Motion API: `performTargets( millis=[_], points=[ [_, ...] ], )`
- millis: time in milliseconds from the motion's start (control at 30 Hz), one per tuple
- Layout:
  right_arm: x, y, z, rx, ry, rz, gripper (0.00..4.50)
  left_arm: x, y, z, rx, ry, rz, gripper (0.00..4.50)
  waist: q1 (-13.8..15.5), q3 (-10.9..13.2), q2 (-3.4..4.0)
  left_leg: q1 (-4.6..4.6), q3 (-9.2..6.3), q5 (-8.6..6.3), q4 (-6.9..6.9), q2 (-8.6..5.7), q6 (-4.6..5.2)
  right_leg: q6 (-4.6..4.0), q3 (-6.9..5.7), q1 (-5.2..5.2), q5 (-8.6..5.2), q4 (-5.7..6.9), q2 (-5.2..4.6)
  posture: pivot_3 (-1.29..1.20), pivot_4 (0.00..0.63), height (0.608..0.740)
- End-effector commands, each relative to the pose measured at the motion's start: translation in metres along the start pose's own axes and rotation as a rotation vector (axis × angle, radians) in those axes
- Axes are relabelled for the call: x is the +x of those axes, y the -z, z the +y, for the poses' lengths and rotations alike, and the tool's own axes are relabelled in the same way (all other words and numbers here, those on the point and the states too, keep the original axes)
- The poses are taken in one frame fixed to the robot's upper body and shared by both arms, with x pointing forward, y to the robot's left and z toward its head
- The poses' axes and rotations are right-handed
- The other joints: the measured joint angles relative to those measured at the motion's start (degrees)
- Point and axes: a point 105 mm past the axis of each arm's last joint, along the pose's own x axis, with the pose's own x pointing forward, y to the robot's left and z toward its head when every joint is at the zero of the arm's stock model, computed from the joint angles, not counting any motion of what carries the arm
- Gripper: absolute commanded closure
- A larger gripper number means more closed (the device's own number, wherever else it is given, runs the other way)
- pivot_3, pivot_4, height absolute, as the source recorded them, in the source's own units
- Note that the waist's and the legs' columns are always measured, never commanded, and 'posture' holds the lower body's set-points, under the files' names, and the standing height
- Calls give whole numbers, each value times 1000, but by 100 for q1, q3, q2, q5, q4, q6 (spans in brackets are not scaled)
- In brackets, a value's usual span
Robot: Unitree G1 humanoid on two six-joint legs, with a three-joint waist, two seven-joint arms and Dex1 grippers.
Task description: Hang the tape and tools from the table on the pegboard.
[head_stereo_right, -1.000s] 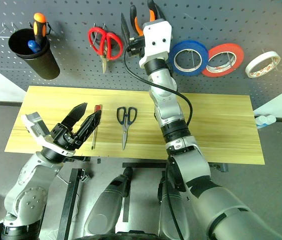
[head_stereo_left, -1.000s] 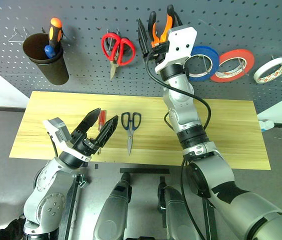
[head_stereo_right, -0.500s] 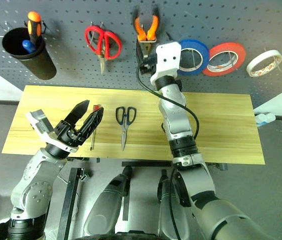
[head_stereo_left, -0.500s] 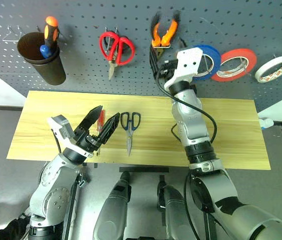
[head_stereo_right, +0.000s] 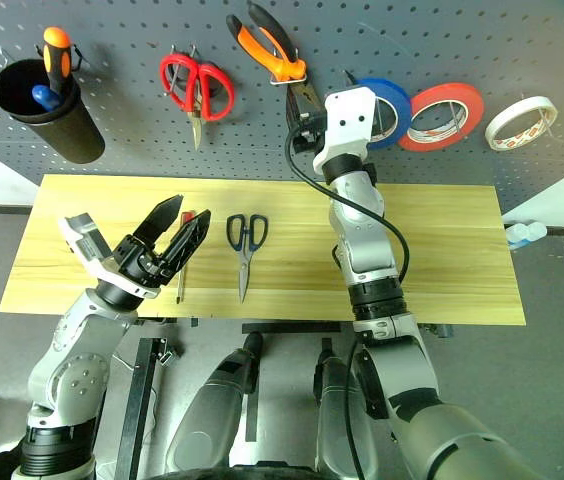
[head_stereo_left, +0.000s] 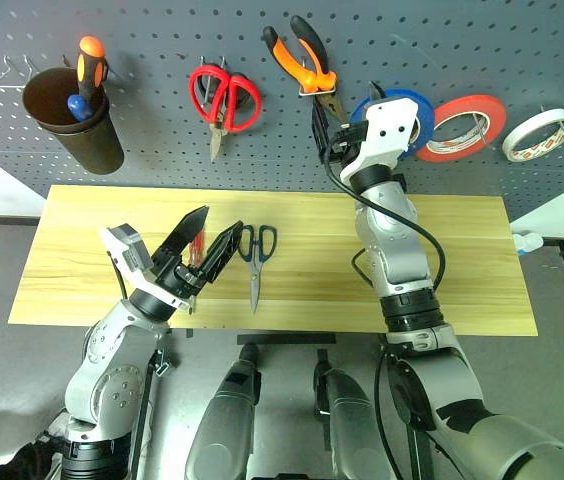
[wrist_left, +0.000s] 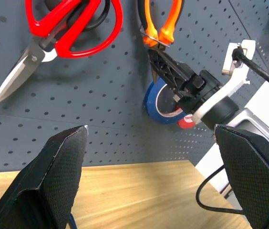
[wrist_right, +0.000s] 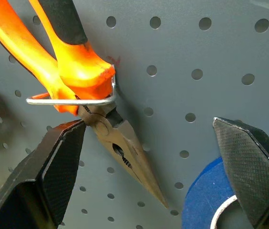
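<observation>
No readable writing or brand on anything here. The pegboard (head_stereo_left: 162, 140) holds the orange pliers (head_stereo_left: 302, 55), hanging tilted on a hook, plus red scissors (head_stereo_left: 222, 100), blue tape (head_stereo_left: 420, 115), red tape (head_stereo_left: 470, 125) and the whitish tape (head_stereo_left: 540, 135) at the far right. A black cup (head_stereo_left: 72, 125) with an orange screwdriver (head_stereo_left: 89, 62) sits at the left.

Versus 1 second ago, the right hand (head_stereo_left: 324, 135) has dropped down and away from the pliers; it's now just below them, fingers spread wide and empty. The pliers swung to a slant on the hook.

On the desk (head_stereo_left: 462, 260), the dark scissors (head_stereo_left: 256, 255) and the red screwdriver (head_stereo_right: 182, 268) lie side by side. The left hand (head_stereo_left: 202, 250) hovers wide open right above the screwdriver, scissors just to its right.
</observation>
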Motion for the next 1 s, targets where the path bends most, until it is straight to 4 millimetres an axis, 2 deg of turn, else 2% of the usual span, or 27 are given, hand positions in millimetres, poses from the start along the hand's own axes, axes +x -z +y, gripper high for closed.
performTargets(
  millis=[33,500,733,1000],
  points=[
    [-3,-19,-10,-4,22,-65,10,-2,-3,-2,16,10,-18,81,-5,0,0,0,0,0,0,0,0,0,0,0,0,0,0,61,340,738],
    [-38,-22,-12,7,-28,-1,10,-4,0,-1,15,16,-5,81,-48,0,0,2,0,0,5,0,1,1,-2,3,1,8,-1,43,343,738],
    [-57,-17,-24,-24,-11,52,10,-3,1,1,10,24,-1,81,-185,0,0,5,2,1,13,0,2,1,-2,4,1,23,-2,27,343,738],
    [-72,-30,-33,31,-113,77,10,-5,8,10,29,21,36,81,-293,-4,-1,14,4,2,27,-2,4,0,0,3,1,59,-4,8,319,738]
  ],
)
